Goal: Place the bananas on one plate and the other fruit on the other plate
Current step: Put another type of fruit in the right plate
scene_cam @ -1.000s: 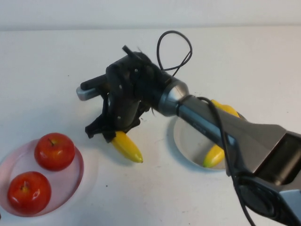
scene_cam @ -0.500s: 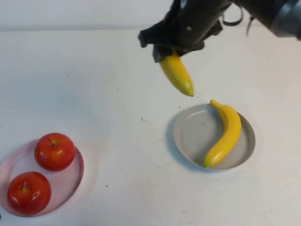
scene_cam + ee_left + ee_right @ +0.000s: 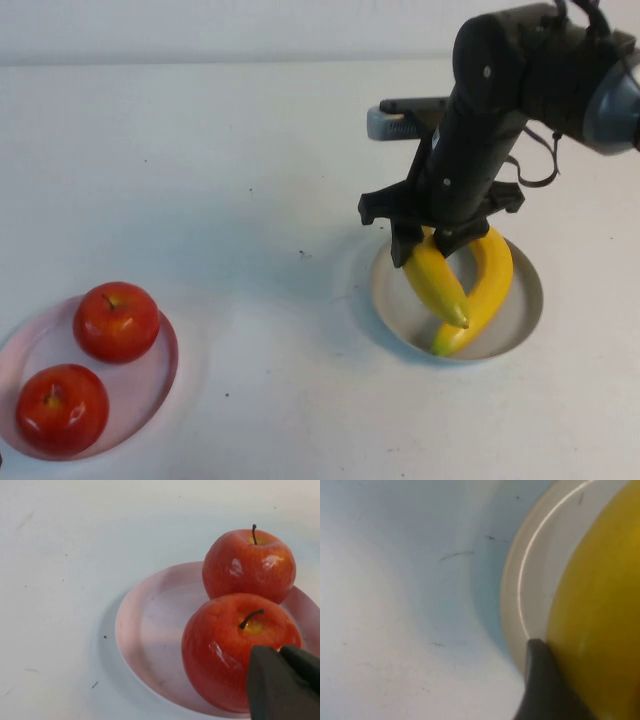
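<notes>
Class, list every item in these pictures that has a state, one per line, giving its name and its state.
Right gripper: over the grey plate, shut on the held banana.
Held banana: tilted, tip over the plate.
Other banana: lying on the grey plate.
Two apples: resting on the pink plate.
Left gripper: shut, beside the apples.

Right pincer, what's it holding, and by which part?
The right pincer grips a curved yellow banana by its upper end, over the grey-blue plate. The shut left pincer holds nothing.

No text, label or number can be read anywhere, as far as these views show.
</notes>
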You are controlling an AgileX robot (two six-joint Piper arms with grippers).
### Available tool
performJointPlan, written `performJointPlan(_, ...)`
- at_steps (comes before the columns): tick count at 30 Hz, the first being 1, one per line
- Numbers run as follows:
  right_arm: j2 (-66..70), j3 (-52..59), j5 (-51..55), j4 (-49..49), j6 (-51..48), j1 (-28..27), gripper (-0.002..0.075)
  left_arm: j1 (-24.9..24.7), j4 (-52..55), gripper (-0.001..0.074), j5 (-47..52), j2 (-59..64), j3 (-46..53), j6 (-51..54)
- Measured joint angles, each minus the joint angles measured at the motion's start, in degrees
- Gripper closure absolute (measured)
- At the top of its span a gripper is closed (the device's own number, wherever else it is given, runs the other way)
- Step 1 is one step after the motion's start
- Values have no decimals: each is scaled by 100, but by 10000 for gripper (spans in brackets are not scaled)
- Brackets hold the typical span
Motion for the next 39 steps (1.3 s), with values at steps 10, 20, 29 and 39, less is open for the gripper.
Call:
performJointPlan(10,599,-1,-71,49,0,0,415,0,0,731,0,0,0,0)
performJointPlan(20,633,-1,-86,-29,0,0,330,0,0,731,0,0,0,0)
performJointPlan(29,463,-1,-96,52,-128,0,335,0,0,731,0,0,0,0)
performJointPlan(39,-1090,231,-96,514,-637,0,533,0,0,731,0,0,0,0)
